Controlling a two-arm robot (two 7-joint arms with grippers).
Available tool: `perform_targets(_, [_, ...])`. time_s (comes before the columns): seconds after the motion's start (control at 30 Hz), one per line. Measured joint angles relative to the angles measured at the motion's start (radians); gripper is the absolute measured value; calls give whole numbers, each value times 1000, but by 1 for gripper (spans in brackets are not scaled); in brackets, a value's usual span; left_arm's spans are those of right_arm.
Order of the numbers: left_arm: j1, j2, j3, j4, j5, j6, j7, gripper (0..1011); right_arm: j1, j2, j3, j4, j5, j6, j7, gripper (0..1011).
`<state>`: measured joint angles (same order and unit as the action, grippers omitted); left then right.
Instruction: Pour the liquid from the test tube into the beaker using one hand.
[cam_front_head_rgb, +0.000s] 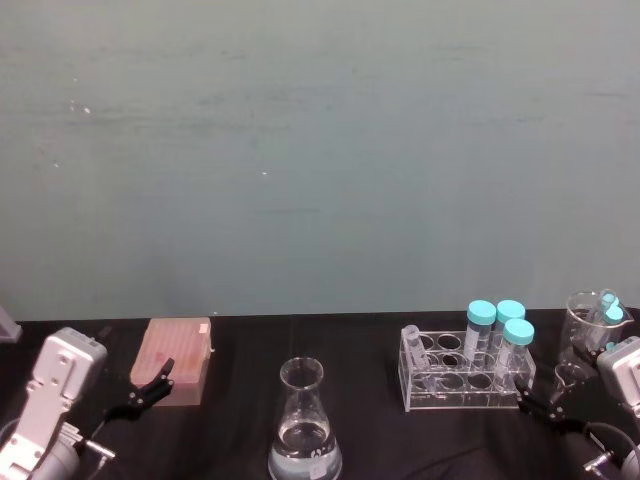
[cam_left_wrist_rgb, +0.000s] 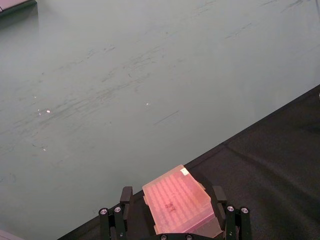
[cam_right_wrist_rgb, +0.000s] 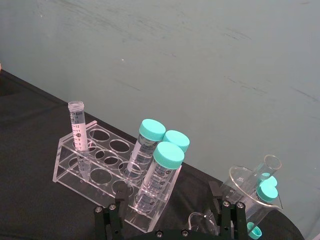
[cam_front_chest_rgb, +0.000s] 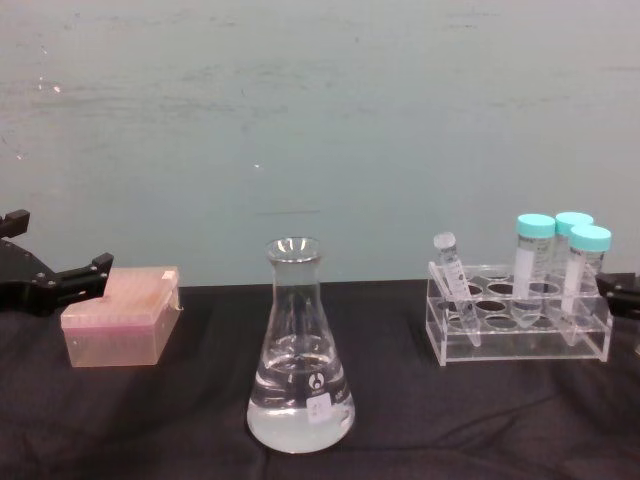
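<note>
The test tube (cam_front_head_rgb: 411, 340) (cam_right_wrist_rgb: 79, 137) (cam_front_chest_rgb: 455, 281) leans uncapped in the left end hole of a clear rack (cam_front_head_rgb: 462, 385); whether it holds liquid I cannot tell. The beaker (cam_front_head_rgb: 303, 420) (cam_front_chest_rgb: 298, 350) stands at the table's front centre, with clear liquid (cam_front_chest_rgb: 298, 415) filling its wide base. My right gripper (cam_front_head_rgb: 540, 405) (cam_right_wrist_rgb: 169, 200) hangs open, low at the right, just in front of the rack's right end and apart from the tube. At the far left, in front of a pink box, my left gripper (cam_front_head_rgb: 150, 387) (cam_left_wrist_rgb: 172, 207) (cam_front_chest_rgb: 60, 280) is open and holds nothing.
A pink tip box (cam_front_head_rgb: 175, 355) (cam_front_chest_rgb: 120, 325) sits at the left. Three teal-capped tubes (cam_front_head_rgb: 500, 330) (cam_right_wrist_rgb: 160, 155) stand at the rack's right end. A glass cup (cam_front_head_rgb: 590, 320) (cam_right_wrist_rgb: 255, 190) holding more tubes stands at the far right, behind my right gripper.
</note>
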<state>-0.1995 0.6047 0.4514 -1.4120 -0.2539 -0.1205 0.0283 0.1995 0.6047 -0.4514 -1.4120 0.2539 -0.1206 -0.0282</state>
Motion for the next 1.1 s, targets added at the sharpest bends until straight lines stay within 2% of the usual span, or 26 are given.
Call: perform_targets(1.1, [0,0,0,0,0,0,0,1000,0,0,0,0,0,0,0,1003])
